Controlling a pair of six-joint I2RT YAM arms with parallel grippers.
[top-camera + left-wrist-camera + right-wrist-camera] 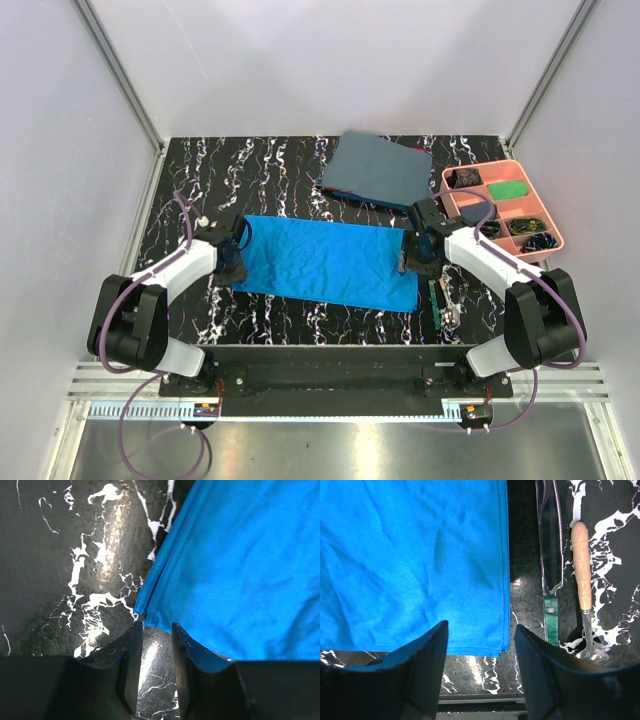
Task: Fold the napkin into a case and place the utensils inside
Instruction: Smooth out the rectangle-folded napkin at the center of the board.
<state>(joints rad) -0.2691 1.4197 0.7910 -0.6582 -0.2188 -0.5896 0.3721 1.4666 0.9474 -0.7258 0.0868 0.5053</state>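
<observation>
The bright blue napkin (325, 262) lies flat on the black marble table as a folded wide rectangle. My left gripper (232, 262) is at its left end. In the left wrist view the gripper (155, 627) has its jaws a narrow gap apart and empty, with the napkin's corner (145, 614) just in front of the fingertips. My right gripper (410, 260) hovers over the napkin's near right corner (500, 647), and the right wrist view shows this gripper (481, 630) wide open and empty. The utensils (441, 300) lie right of the napkin: a green-handled knife (551, 620) and a wooden-handled piece (581, 565).
A smaller dull grey-blue cloth (378, 168) lies at the back, just beyond the napkin. A pink compartment tray (556, 232) with small items stands at the right. The table's near edge (320, 345) runs just below the napkin and the utensils.
</observation>
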